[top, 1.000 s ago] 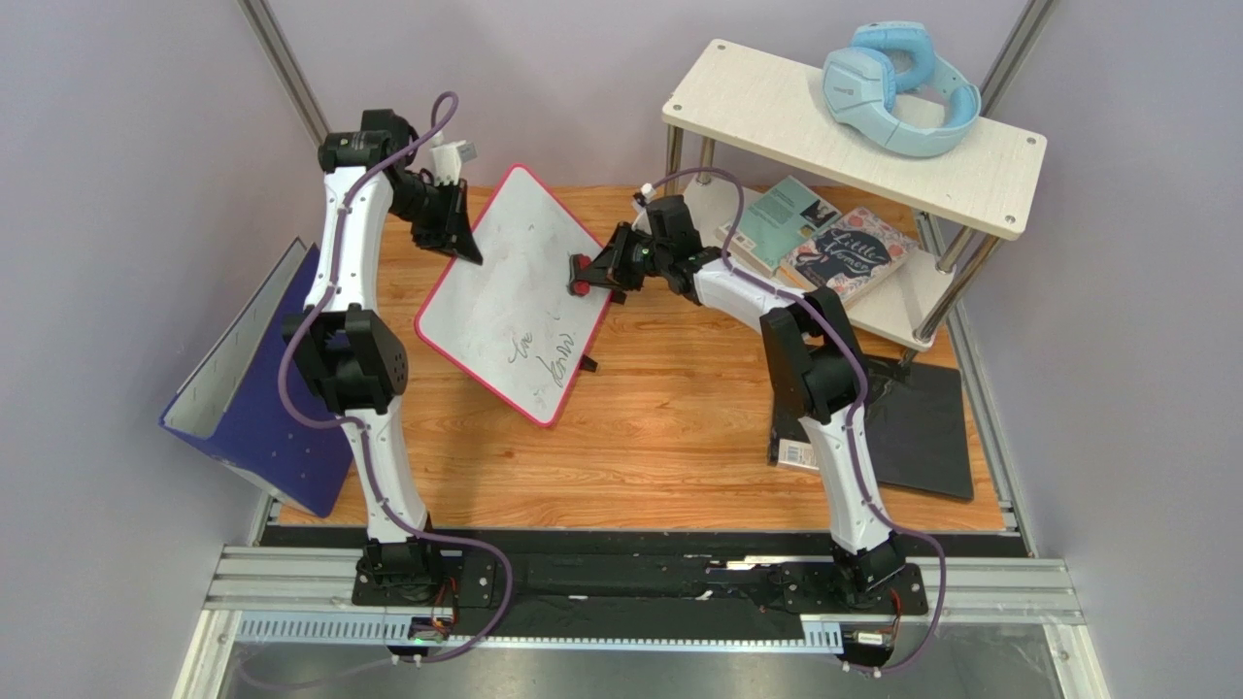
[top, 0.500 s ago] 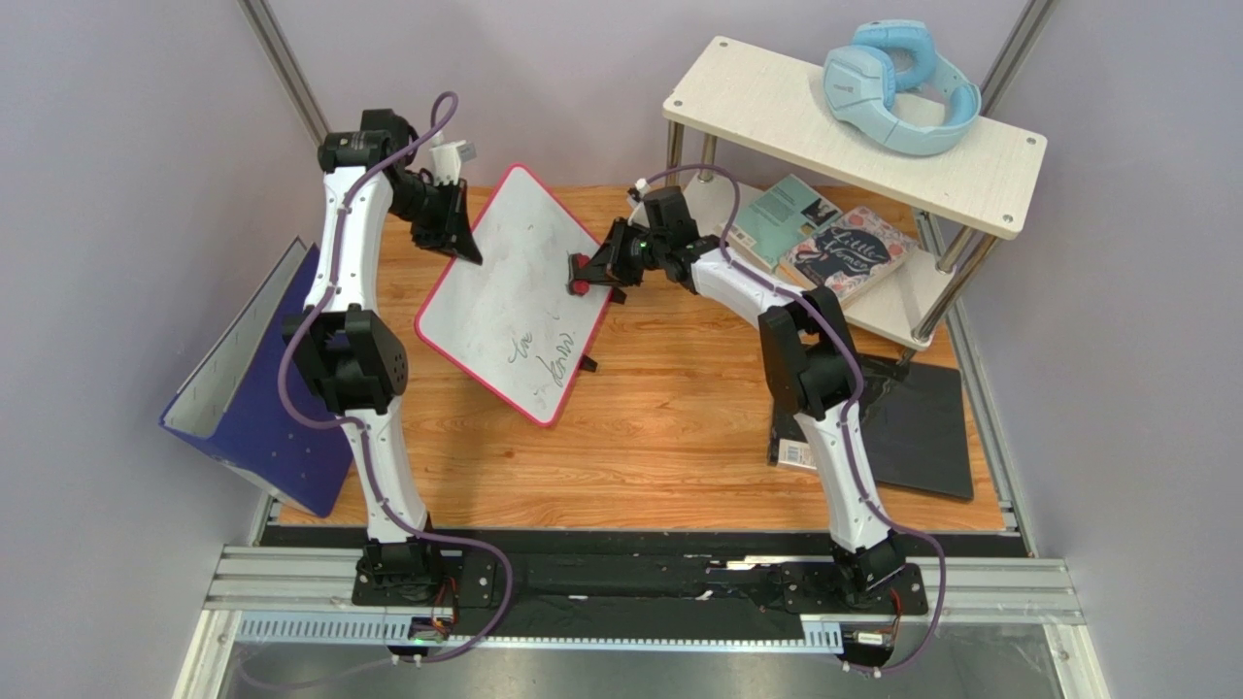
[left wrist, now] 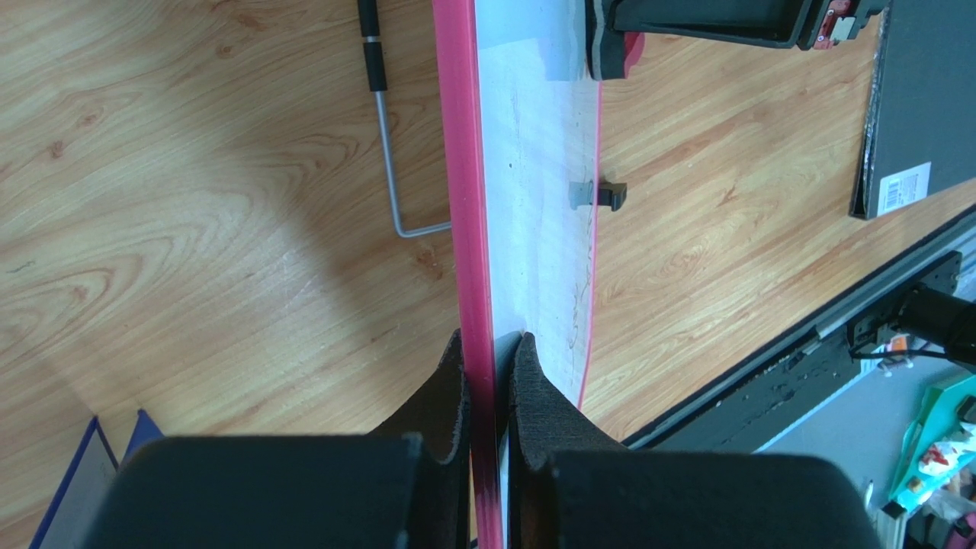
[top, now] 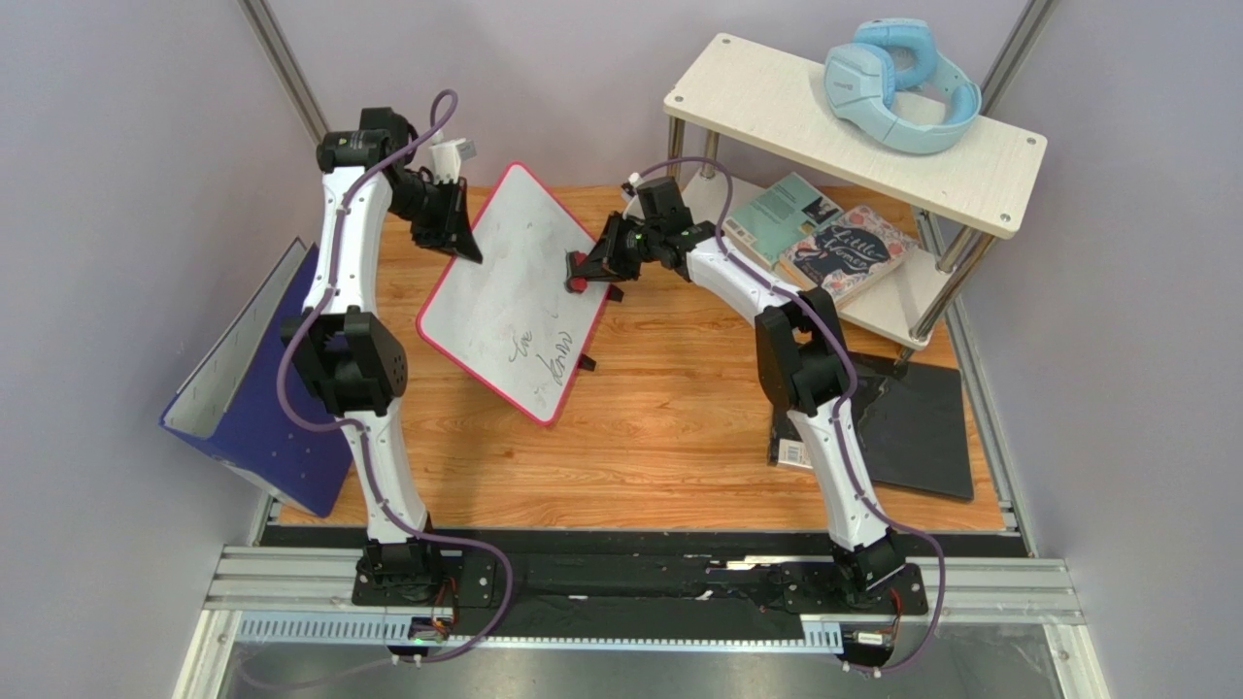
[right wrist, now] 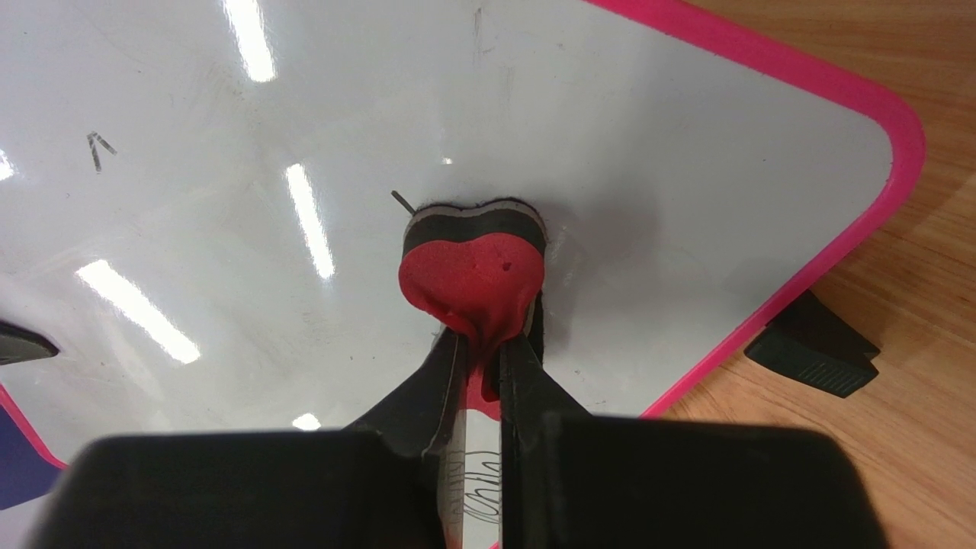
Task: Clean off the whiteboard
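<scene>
Wooden tabletop [top: 686, 423] fills your view, with the whiteboard [top: 511, 291] tilted up at its 10 o'clock. Your left gripper [left wrist: 493, 343] pinches the board's pink edge. Your right gripper [right wrist: 482, 343] clamps a red eraser [right wrist: 470, 257] against the white face at 3 o'clock.

One whiteboard [top: 504, 291], one eraser [top: 581, 271], two books [top: 846, 251], one headset [top: 893, 80], one folder [top: 256, 415].
</scene>
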Controlling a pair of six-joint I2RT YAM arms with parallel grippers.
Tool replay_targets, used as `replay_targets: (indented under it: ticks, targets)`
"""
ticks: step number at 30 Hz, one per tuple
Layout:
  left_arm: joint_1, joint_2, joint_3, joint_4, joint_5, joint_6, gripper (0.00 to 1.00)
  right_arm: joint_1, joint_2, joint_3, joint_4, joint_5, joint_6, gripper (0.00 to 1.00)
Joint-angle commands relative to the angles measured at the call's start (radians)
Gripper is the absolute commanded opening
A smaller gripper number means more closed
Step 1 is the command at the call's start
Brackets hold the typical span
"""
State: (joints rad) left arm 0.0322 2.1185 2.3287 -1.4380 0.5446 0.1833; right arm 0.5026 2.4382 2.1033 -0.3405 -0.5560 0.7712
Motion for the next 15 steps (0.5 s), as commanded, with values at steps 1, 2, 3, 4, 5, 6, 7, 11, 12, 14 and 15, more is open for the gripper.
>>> replay_targets:
  ticks: [1, 2, 3, 4, 5, 6, 7, 11, 12, 14, 15]
  targets:
    - [-0.061, -0.048, -0.012, 0.09, -0.09, 0.203, 0.0, 0.051, 0.053, 0.018, 0.164, 0.105, 0.048, 0.0]
    - [-0.061, -0.051, -0.015, 0.09, -0.09, 0.206, 0.0, 0.048, 0.053, 0.02, 0.182, 0.1, 0.059, 0.0]
    - [-0.061, -0.052, -0.019, 0.09, -0.089, 0.208, 0.0, 0.045, 0.053, 0.026, 0.196, 0.097, 0.069, 0.0]
    - [-0.06, -0.052, -0.02, 0.09, -0.089, 0.208, 0.0, 0.042, 0.055, 0.035, 0.221, 0.09, 0.082, 0.0]
    - [-0.06, -0.054, -0.025, 0.091, -0.089, 0.209, 0.0, 0.04, 0.056, 0.046, 0.23, 0.085, 0.083, 0.0]
    - [-0.06, -0.054, -0.025, 0.09, -0.089, 0.211, 0.0, 0.037, 0.059, 0.067, 0.239, 0.081, 0.082, 0.0]
    - [-0.061, -0.055, -0.025, 0.09, -0.09, 0.211, 0.0, 0.039, 0.056, 0.076, 0.253, 0.068, 0.082, 0.0]
    - [-0.06, -0.055, -0.029, 0.09, -0.094, 0.212, 0.0, 0.039, 0.061, 0.106, 0.287, 0.054, 0.089, 0.0]
    - [-0.06, -0.055, -0.028, 0.09, -0.091, 0.212, 0.0, 0.039, 0.064, 0.115, 0.279, 0.056, 0.089, 0.0]
    - [-0.061, -0.057, -0.031, 0.091, -0.089, 0.212, 0.0, 0.042, 0.067, 0.129, 0.287, 0.041, 0.079, 0.0]
    - [-0.06, -0.055, -0.032, 0.091, -0.089, 0.211, 0.0, 0.043, 0.067, 0.13, 0.273, 0.05, 0.077, 0.0]
